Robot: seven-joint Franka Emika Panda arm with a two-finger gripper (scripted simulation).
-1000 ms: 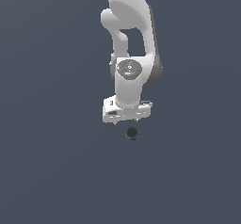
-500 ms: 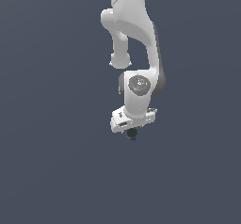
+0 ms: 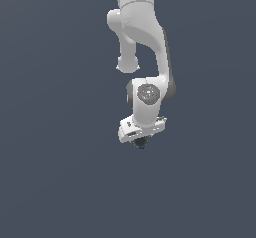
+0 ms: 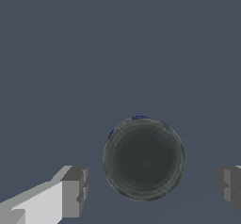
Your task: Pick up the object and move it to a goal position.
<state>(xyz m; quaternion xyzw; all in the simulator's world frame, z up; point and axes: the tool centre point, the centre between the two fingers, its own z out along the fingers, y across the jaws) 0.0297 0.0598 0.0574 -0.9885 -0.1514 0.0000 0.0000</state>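
1. Left finger (image 4: 74,191) apart from the can (image 4: 144,159), with a gap showing.
2. Upright can in the middle, between the two fingers, right under the white gripper (image 3: 141,143). Jaws open, gripping nothing yet.
3. Right finger (image 4: 229,185) also apart from the can.
4. Could tip over if one finger bumps it first. Could squirt out if squeezed off-middle.
5. Flat grey-blue floor (image 3: 55,182) all around. Lots of room. No goal mark to be seen.
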